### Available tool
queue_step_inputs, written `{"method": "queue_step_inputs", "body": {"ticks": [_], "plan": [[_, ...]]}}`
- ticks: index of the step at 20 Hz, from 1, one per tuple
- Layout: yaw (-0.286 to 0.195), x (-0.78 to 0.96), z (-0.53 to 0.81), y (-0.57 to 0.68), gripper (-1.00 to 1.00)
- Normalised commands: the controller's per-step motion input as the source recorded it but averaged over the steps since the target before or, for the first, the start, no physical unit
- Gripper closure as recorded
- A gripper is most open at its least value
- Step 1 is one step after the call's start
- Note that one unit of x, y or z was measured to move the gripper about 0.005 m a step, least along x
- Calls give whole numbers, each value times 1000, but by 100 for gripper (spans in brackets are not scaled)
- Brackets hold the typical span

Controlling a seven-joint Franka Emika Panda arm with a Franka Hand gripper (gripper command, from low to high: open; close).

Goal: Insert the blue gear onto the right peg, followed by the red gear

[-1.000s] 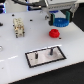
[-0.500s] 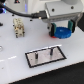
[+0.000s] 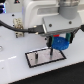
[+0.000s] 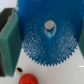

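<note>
My gripper (image 3: 61, 44) is shut on the blue gear (image 3: 62, 43) and holds it just above the exterior view's right end of the grey black-edged plate (image 3: 44, 59). A thin dark upright pin, apparently the right peg (image 3: 50, 51), stands just left of the gear. In the wrist view the blue gear (image 4: 47, 47) fills the frame, with its pale hub hole (image 4: 50, 26) at its middle. A green finger pad (image 4: 9, 42) presses on its rim. The red gear (image 4: 27, 79) lies on the table beside it, cut off by the frame edge.
The white arm body (image 3: 47, 15) fills the upper exterior view, with black cables (image 3: 10, 26) at its left. A small light object (image 3: 19, 22) stands at the back. The white table (image 3: 15, 70) runs around the plate.
The gripper has come down with the blue gear, from high at the back to just above the plate's right end. The arm now fills much more of the view.
</note>
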Motion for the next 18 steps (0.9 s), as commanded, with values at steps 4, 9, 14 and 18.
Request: {"method": "queue_step_inputs", "body": {"ticks": [4,9,14,18], "plan": [[0,177,-39,-127,100],[0,199,-61,-194,100],[0,48,143,-49,100],[0,131,68,-87,100]]}}
